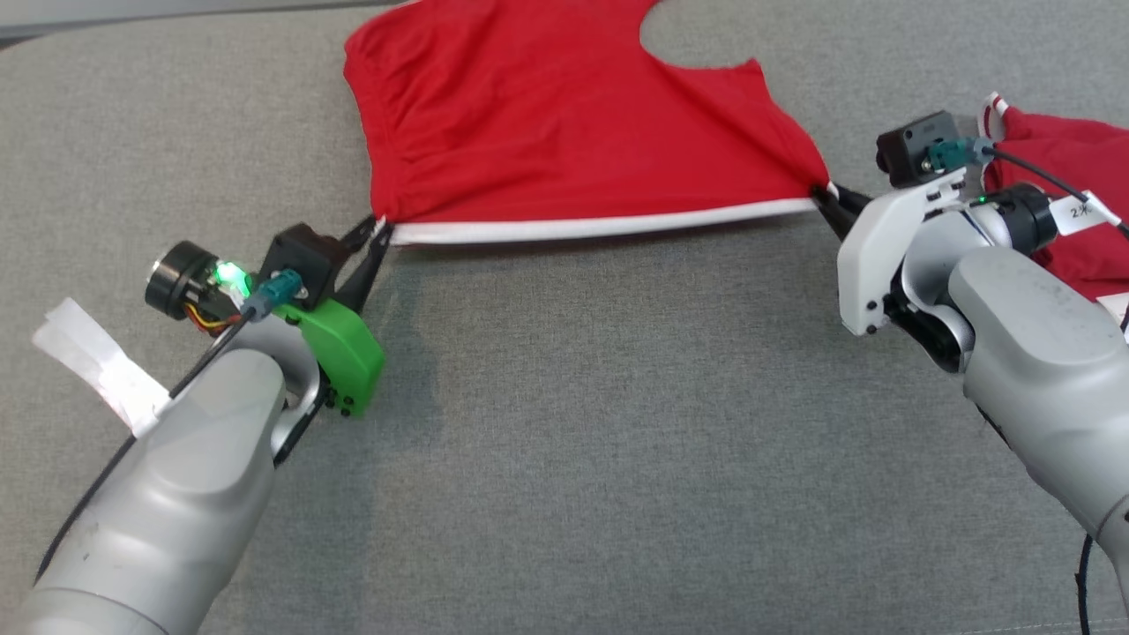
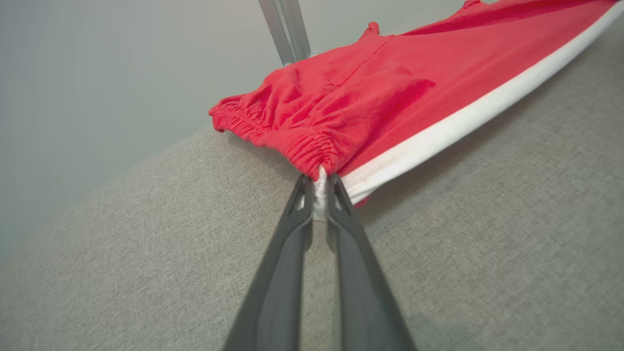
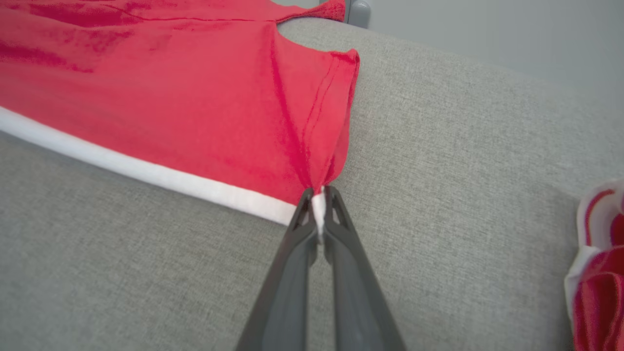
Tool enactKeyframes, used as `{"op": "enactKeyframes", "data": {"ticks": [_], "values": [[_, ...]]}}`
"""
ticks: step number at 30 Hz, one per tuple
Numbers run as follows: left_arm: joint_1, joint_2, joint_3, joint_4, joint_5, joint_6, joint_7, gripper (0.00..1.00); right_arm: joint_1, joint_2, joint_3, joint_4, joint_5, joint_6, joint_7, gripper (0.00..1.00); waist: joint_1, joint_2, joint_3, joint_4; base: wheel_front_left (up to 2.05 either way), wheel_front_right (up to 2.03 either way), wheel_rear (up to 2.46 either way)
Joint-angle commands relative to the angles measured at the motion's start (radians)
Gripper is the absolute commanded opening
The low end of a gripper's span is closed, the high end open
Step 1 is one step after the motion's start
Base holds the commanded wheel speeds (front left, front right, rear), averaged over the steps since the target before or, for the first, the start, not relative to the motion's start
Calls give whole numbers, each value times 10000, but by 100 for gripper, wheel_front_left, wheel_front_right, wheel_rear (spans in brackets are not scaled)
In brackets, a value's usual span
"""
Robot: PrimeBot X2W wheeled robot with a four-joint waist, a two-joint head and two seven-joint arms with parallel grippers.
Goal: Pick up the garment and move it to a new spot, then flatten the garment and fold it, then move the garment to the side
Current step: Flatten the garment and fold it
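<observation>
grey cloth surface (image 1: 564, 441); left gripper (image 1: 377, 231) and right gripper (image 1: 825, 192) pinch the garment (image 1: 547, 132).

Garment top: the red fabric garment with a white band (image 1: 564, 123) runs off the head view's upper edge.
Pinched corners: visible between the closed fingers of the left gripper (image 1: 378, 229) and the right gripper (image 1: 822, 190).
Second cloth: red-and-white fabric bundle (image 1: 1076, 145), partly behind the right arm, cut by the right edge.
Cable tag: small white label (image 1: 1083, 212), print too small to read.
</observation>
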Motion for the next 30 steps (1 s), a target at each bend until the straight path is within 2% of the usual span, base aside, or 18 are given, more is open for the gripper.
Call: {"op": "enactKeyframes", "data": {"ticks": [1, 14, 23, 30], "values": [[430, 198, -66, -65, -156, 33, 7, 0, 368, -496, 221, -158, 278, -28, 166, 0, 1, 0, -784, 5, 0, 0, 0], [2550, 1086, -1295, -1341, -1383, 36, 82, 0, 2015, -2430, 2221, -2471, 2692, -33, 1791, 0, 1, 0, -2153, 121, 0, 0, 0], [3745, 1903, -1894, -2837, -1909, 39, 578, 0, 2859, -3599, 2918, -4032, 4137, -33, 2759, 0, 1, 0, -2635, 111, 0, 0, 0], [4749, 2577, -2166, -4510, -2207, 176, 1197, 0, 3411, -4565, 3331, -5437, 4984, -29, 3652, 0, 1, 0, -2936, 70, 0, 0, 0]]}}
